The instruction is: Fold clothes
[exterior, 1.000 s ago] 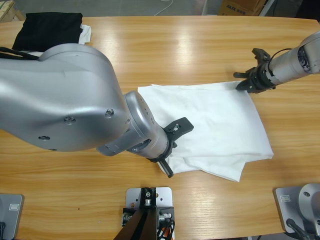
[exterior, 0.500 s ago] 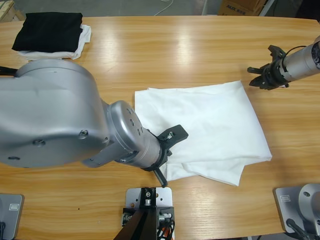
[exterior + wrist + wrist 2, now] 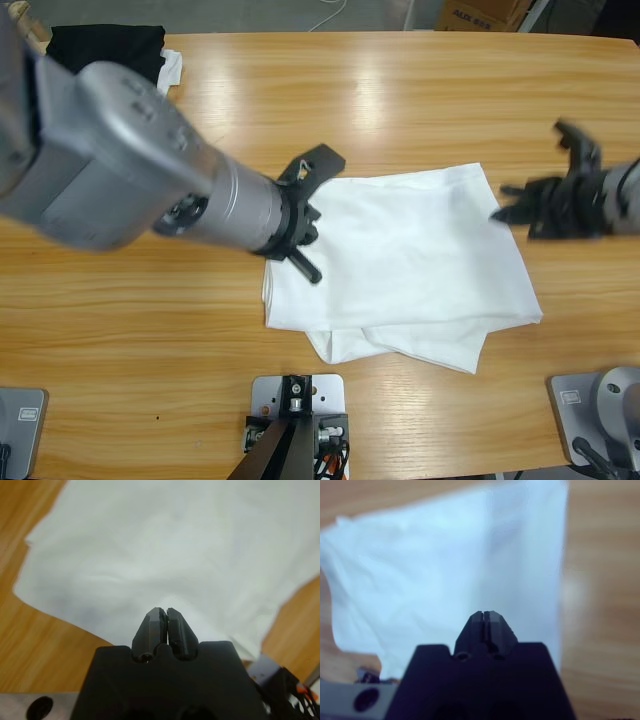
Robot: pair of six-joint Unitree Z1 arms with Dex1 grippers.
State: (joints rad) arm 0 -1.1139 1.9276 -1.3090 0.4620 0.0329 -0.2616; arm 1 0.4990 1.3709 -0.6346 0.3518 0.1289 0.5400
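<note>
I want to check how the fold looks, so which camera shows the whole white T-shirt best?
The high view: the white T-shirt lies whole on the wooden table, all but its upper left corner visible, with the rumpled overlap along its near edge. The left wrist view shows only part of it beyond the shut left tool; the right wrist view shows part, blurred.

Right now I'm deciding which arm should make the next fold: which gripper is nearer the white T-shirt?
Left. The left gripper is over the white T-shirt at its upper left edge, jaws shut and empty. The right gripper is beside its right edge, with its fingertips over that edge.
</note>
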